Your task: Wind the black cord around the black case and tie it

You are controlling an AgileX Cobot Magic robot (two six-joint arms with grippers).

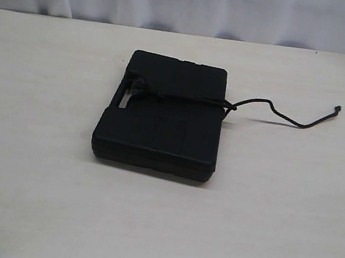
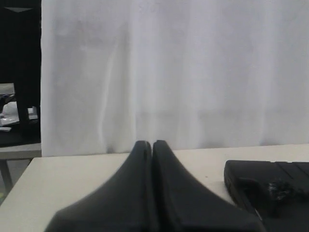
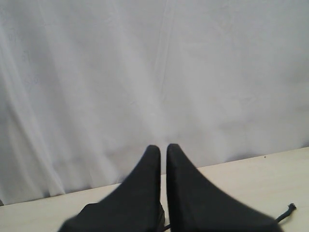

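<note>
The black case (image 1: 159,133) lies flat in the middle of the table, its handle slot (image 1: 125,100) on the left long edge. The black cord (image 1: 190,99) runs across its top. The cord's fuzzy knot (image 1: 137,87) sits by the slot, and its loose tail (image 1: 278,114) trails off to the right on the table. Neither gripper shows in the exterior view. My left gripper (image 2: 152,143) is shut and empty, with the case (image 2: 270,179) beside and beyond it. My right gripper (image 3: 163,147) is shut but for a thin slit, holding nothing. The cord's end (image 3: 289,208) lies off to one side.
The pale wooden table (image 1: 35,180) stretches around the case. A white curtain (image 1: 191,2) hangs behind the far edge. In the left wrist view, dark furniture (image 2: 19,72) stands beyond the table's corner.
</note>
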